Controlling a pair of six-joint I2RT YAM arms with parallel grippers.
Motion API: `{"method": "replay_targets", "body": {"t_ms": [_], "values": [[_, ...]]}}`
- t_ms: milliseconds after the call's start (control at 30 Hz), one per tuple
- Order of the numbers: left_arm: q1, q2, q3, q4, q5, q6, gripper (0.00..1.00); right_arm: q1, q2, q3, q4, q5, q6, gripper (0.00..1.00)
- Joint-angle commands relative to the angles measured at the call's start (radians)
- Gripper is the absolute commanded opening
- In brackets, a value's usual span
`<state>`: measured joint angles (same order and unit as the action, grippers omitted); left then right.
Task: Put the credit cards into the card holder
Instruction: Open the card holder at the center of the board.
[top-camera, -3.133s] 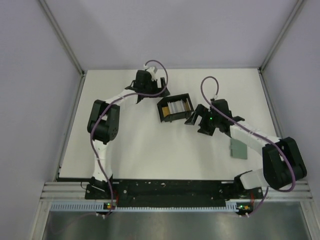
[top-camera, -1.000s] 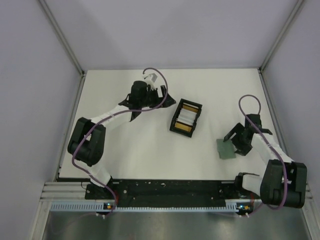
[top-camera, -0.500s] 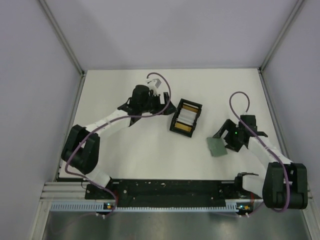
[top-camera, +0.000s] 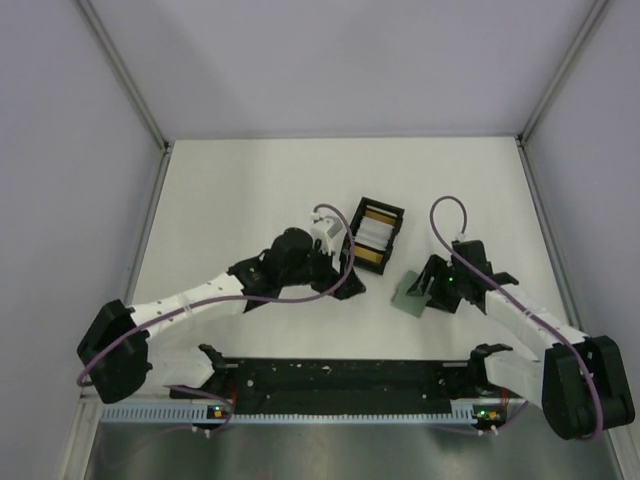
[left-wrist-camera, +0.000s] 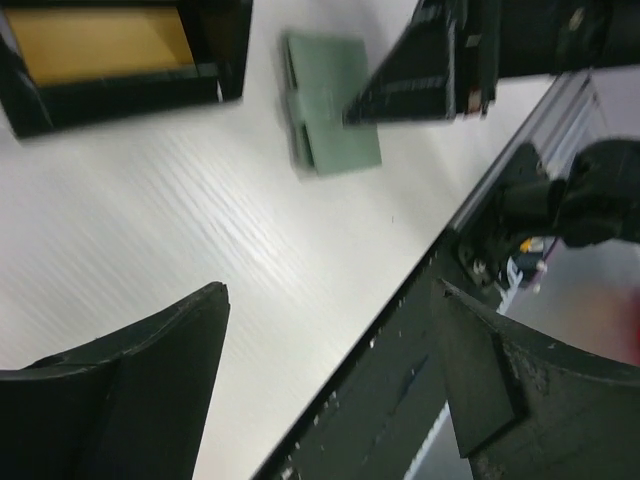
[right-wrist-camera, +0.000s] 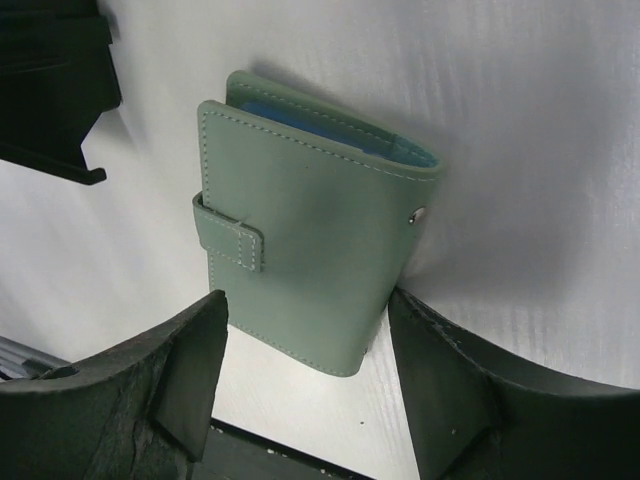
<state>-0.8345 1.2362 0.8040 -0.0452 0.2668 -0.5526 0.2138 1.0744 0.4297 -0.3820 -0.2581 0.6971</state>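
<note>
The sage-green card holder (top-camera: 406, 294) (right-wrist-camera: 310, 250) lies folded, strap fastened, on the white table. My right gripper (top-camera: 426, 288) (right-wrist-camera: 308, 305) straddles its near end with both fingertips against its side edges. The credit cards (top-camera: 372, 234), white and yellow-orange, sit in the black open box (top-camera: 352, 238). One yellow-orange card (left-wrist-camera: 95, 45) shows in the left wrist view. My left gripper (top-camera: 345, 277) (left-wrist-camera: 328, 290) hangs wide open over bare table, just left of the card holder (left-wrist-camera: 335, 105) and in front of the box. Nothing is between its fingers.
The black front rail (top-camera: 340, 375) (left-wrist-camera: 400, 380) runs close below both grippers. Grey walls enclose the table's left, back and right sides. Both arms' purple cables (top-camera: 448, 205) loop above the wrists.
My left arm has swung from the back left down to the front centre. My right gripper has slid left, the card holder moving with it, and its jaws have narrowed onto the holder.
</note>
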Motion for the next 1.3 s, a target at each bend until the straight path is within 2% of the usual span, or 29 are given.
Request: {"method": "replay_targets", "body": {"t_ms": [0, 33, 133, 267, 367, 400, 433, 500, 533, 733, 800, 900, 1033, 1267], "values": [[-0.104, 0.045, -0.084, 0.072, -0.026, -0.101, 0.85, 0.033, 0.045, -0.048, -0.098, 0.085, 0.010, 0.70], [-0.126, 0.071, -0.077, 0.088, -0.034, -0.105, 0.85, 0.033, 0.054, -0.046, -0.090, 0.106, 0.019, 0.73], [-0.152, 0.156, -0.016, 0.103, -0.049, -0.095, 0.85, 0.033, 0.090, -0.031, -0.072, 0.146, 0.050, 0.73], [-0.153, 0.221, 0.043, 0.133, -0.025, -0.098, 0.84, 0.035, 0.120, -0.017, -0.041, 0.232, 0.068, 0.60], [-0.153, 0.226, 0.054, 0.120, -0.034, -0.092, 0.84, 0.033, 0.140, 0.000, -0.040, 0.241, 0.067, 0.39], [-0.152, 0.223, 0.052, 0.114, -0.040, -0.089, 0.84, 0.035, 0.145, 0.000, -0.037, 0.238, 0.064, 0.35], [-0.152, 0.220, 0.049, 0.107, -0.047, -0.083, 0.84, 0.033, 0.147, 0.004, -0.034, 0.240, 0.053, 0.25], [-0.152, 0.215, 0.046, 0.090, -0.057, -0.075, 0.84, 0.035, 0.151, 0.015, -0.038, 0.244, 0.033, 0.14], [-0.152, 0.212, 0.046, 0.084, -0.061, -0.072, 0.84, 0.033, 0.150, 0.023, -0.043, 0.247, 0.021, 0.04], [-0.147, 0.175, 0.047, 0.050, -0.141, -0.052, 0.86, 0.035, 0.050, 0.069, -0.078, 0.180, -0.079, 0.00], [-0.138, 0.157, 0.055, -0.005, -0.204, -0.064, 0.87, 0.033, -0.025, 0.083, -0.100, 0.123, -0.091, 0.00], [-0.106, 0.125, 0.035, -0.005, -0.215, -0.069, 0.89, 0.035, -0.097, 0.095, -0.112, -0.024, -0.091, 0.00], [-0.052, 0.085, -0.040, 0.106, -0.094, -0.101, 0.90, 0.033, -0.126, 0.092, -0.120, -0.190, -0.047, 0.00], [-0.037, 0.124, -0.175, 0.451, 0.121, -0.246, 0.91, 0.035, -0.163, 0.106, -0.101, -0.256, 0.010, 0.00]]}}
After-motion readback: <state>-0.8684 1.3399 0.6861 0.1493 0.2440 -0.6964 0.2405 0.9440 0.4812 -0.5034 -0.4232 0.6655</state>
